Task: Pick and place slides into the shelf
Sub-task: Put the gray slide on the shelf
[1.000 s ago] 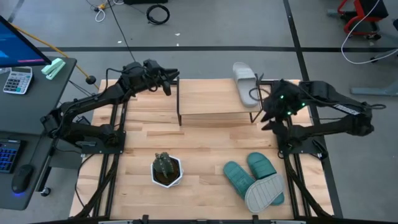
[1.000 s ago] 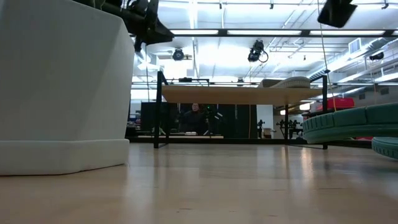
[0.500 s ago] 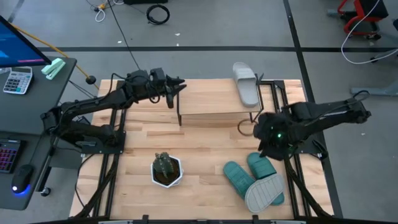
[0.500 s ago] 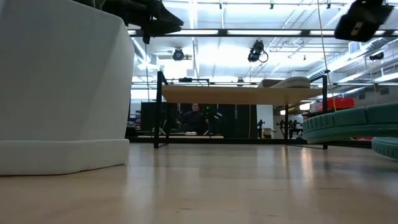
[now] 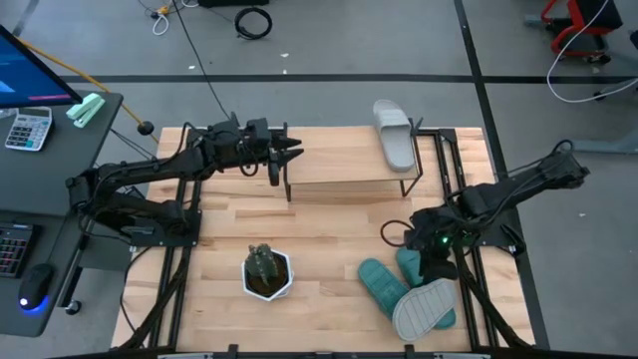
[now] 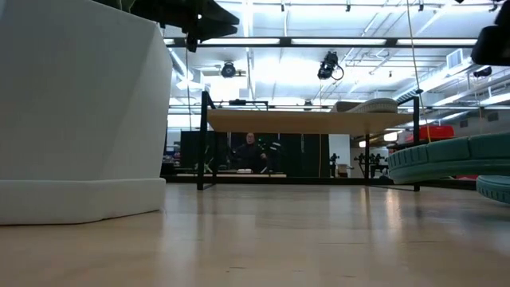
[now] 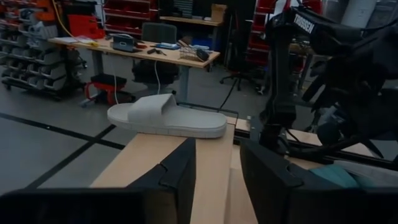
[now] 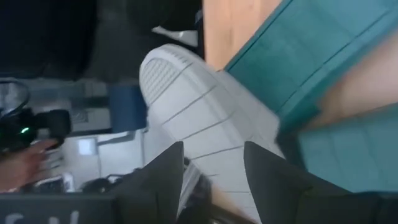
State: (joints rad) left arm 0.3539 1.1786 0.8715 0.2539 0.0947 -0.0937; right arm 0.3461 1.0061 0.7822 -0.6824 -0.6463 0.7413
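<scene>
Since a second ago, the right gripper [image 5: 431, 251] has swung from beside the shelf [image 5: 344, 162] down to the pile of slides at the worktop's [image 5: 329, 229] near right; the left gripper [image 5: 291, 155] has eased toward the shelf's left end. In the right wrist view the right fingers stand apart, holding nothing, over an upturned grey slide [image 5: 424, 307] lying across two teal slides [image 5: 384, 282]. The left fingers also stand apart, empty. One grey slide [image 5: 393, 134] already lies on the shelf's right end. To grasp well, the right gripper should probably straddle the grey slide's edge or strap, not the teal ones beneath. Each slide is soft foam, rounded, with a grooved sole; the shelf is pale wood on thin black legs. A potted plant [image 5: 267, 271] stands nearby.
</scene>
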